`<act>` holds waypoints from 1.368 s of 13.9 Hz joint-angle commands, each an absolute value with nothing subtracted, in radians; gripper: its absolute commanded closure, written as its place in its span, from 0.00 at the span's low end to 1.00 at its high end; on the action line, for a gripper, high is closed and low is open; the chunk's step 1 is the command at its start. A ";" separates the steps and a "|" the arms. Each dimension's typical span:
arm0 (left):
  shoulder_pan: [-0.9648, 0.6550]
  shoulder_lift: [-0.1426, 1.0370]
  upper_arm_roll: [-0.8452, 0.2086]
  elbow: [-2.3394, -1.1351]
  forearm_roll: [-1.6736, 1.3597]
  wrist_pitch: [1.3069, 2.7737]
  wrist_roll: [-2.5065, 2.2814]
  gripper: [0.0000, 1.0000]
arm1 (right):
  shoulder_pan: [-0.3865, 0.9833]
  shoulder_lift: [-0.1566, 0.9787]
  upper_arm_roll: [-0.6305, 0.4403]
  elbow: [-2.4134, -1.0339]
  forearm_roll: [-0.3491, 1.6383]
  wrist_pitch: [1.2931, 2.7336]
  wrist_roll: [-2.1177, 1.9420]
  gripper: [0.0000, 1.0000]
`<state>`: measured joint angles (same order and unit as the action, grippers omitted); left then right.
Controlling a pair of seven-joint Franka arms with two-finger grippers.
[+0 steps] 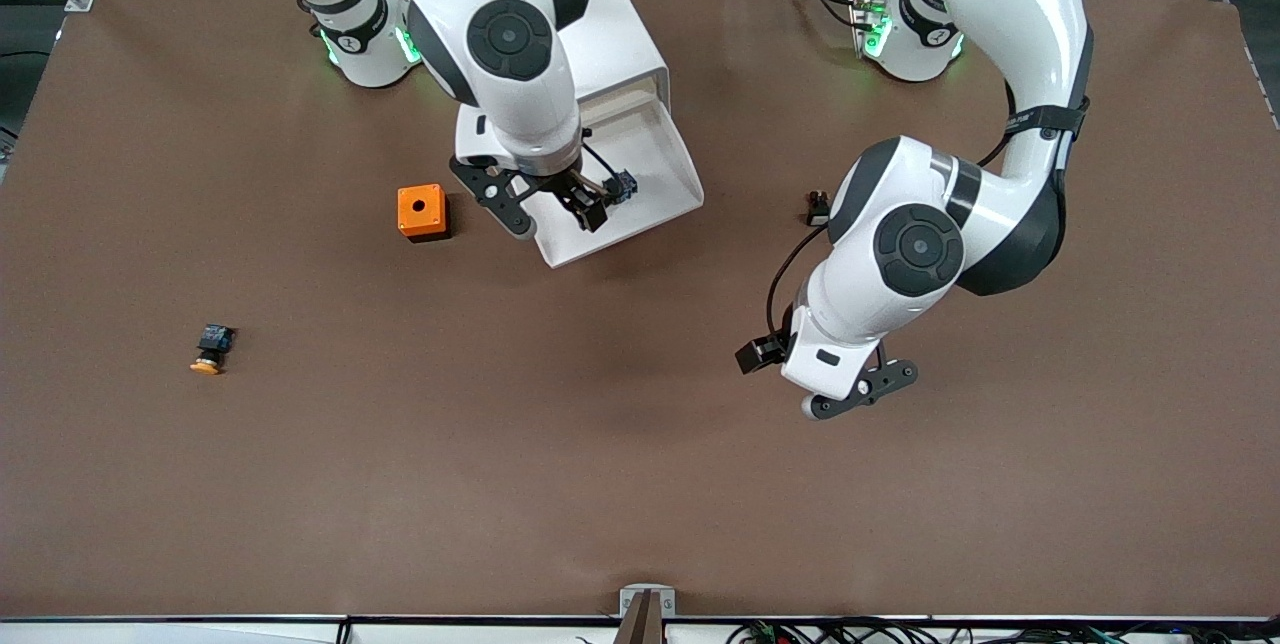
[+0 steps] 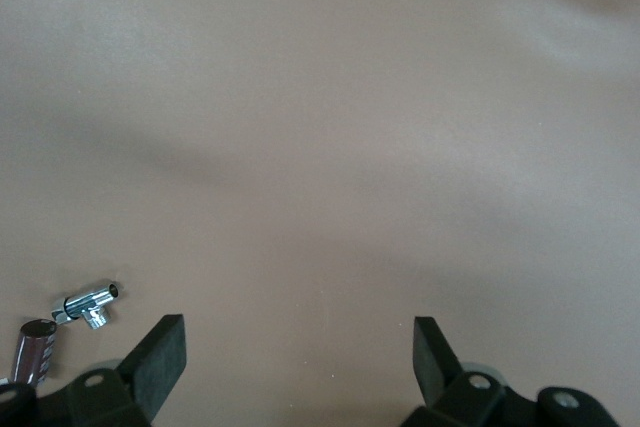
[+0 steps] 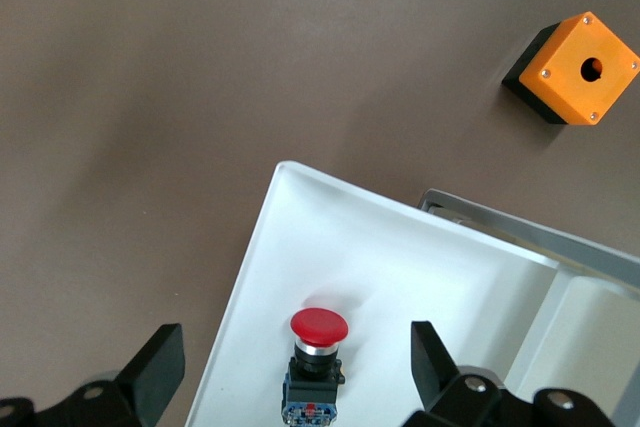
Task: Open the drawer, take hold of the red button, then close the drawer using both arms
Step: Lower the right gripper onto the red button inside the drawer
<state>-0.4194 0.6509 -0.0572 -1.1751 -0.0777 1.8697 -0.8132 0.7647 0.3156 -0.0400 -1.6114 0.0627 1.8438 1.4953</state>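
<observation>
The white drawer [image 1: 662, 162] stands pulled out of its cabinet [image 1: 620, 34]. Inside it lies the button [image 1: 622, 186], its red cap [image 3: 319, 326] and black-and-blue body clear in the right wrist view. My right gripper [image 1: 556, 219] hangs open over the drawer's front end, and in its wrist view the button [image 3: 316, 372] lies between and below the fingers [image 3: 162, 362] of the right gripper [image 3: 298, 357], untouched. My left gripper [image 1: 850, 394] hovers open over bare table toward the left arm's end. Its wrist view shows the left gripper [image 2: 300, 347] holding nothing.
An orange box [image 1: 421, 211] with a hole stands beside the drawer, toward the right arm's end. A yellow-capped button [image 1: 210, 349] lies nearer the front camera at that end. A small black part [image 1: 818, 209] lies by the left arm.
</observation>
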 commanded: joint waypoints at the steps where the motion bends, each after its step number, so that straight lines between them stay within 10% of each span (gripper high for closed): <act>1: -0.434 0.632 -0.061 -1.204 -0.039 1.888 -0.813 0.00 | 0.807 0.337 -0.054 -1.601 0.049 1.839 1.537 0.00; 19: -0.442 0.657 -0.069 -1.216 0.023 1.887 -0.816 0.00 | 0.887 0.354 -0.052 -1.741 0.038 2.019 1.652 0.00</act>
